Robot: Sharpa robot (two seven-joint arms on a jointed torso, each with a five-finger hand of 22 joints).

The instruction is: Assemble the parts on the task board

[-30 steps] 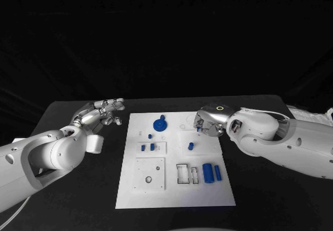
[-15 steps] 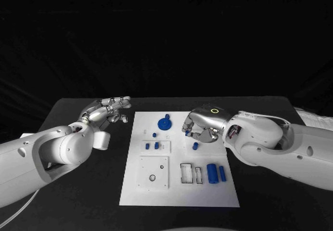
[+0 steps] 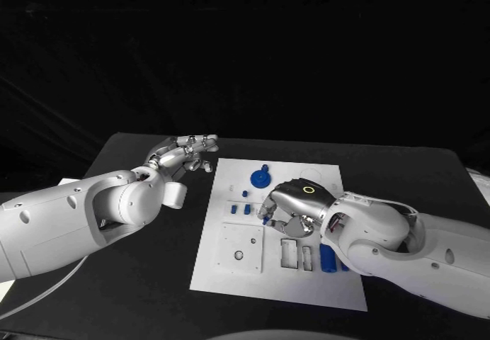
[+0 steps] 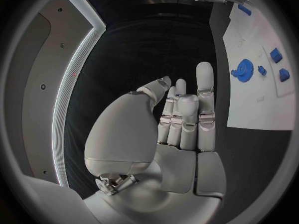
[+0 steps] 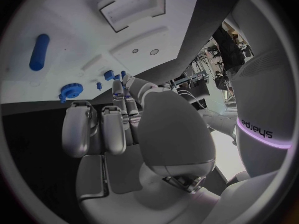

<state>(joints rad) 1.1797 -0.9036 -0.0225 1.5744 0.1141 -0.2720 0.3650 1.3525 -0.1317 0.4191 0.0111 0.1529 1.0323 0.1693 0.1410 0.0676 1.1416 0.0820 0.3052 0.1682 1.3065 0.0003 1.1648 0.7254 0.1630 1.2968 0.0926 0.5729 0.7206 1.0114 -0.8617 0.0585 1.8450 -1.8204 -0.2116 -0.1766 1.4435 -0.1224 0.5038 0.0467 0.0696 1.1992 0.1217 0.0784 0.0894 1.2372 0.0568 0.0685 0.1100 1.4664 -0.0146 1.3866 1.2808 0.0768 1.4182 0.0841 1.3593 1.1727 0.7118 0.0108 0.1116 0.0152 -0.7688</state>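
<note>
Right hand (image 3: 289, 212) sits low over the board (image 3: 306, 283) middle, hiding the parts under it; fingers curled in, pinching a small blue peg. Blue cylinder (image 3: 327, 259) is partly cut off behind the right arm, long axis running along the board's length. Black table (image 3: 122, 283), dark room behind. White board lies lengthwise away from the robot. Blue gear (image 3: 261, 178) at the far end, small blue pegs (image 3: 243, 209) just left of the right hand. Left hand (image 3: 184, 152) hovers off the board's far left corner, fingers straight and close together, holding nothing.
</note>
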